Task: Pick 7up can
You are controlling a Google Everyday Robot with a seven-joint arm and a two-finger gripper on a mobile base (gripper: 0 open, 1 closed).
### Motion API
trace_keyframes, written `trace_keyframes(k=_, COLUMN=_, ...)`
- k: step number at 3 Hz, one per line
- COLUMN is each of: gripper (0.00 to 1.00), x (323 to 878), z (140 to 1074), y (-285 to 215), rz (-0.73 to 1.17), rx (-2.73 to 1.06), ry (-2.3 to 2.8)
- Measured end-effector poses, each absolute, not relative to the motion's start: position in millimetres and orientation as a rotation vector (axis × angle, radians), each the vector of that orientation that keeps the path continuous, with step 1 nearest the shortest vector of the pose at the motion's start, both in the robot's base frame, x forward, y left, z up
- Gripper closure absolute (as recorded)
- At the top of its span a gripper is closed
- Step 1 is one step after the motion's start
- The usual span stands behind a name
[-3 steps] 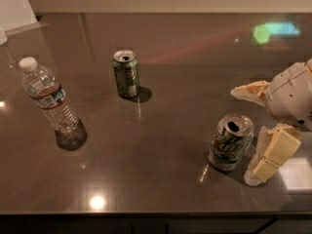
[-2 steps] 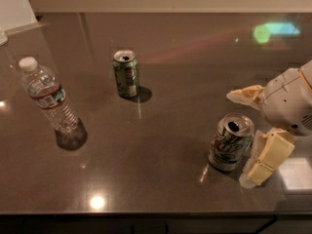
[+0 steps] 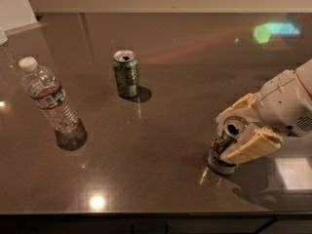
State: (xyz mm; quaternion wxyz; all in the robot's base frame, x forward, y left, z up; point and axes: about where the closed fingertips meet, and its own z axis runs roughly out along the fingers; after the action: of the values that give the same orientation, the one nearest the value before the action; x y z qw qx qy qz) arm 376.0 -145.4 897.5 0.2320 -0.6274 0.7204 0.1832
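Observation:
The 7up can, pale silver with green lettering and an open silver top, stands on the dark table at the right front. My gripper reaches in from the right, its two cream fingers closing around the can's upper part. The gripper is not yet shut on the can. The can's base rests on the table, leaning slightly.
A darker green can stands upright at the middle back. A clear plastic water bottle with a white cap stands at the left. The table's front edge runs along the bottom of the view. A white object is at the back left corner.
The gripper has moved left over the 7up can and its fingers have partly closed from wide apart around the can. The green can and bottle have not moved.

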Motion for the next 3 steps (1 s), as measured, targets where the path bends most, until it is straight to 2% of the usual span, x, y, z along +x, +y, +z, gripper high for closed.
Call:
trace_keyframes(k=2, gripper=0.90, x=393.4, z=919.4, y=-141.7, rz=0.492, rx=-1.719, ry=1.977)
trace_keyframes(k=3, gripper=1.00, x=409.7, z=936.0, y=-138.4, rz=0.478, rx=-1.718, ry=1.966)
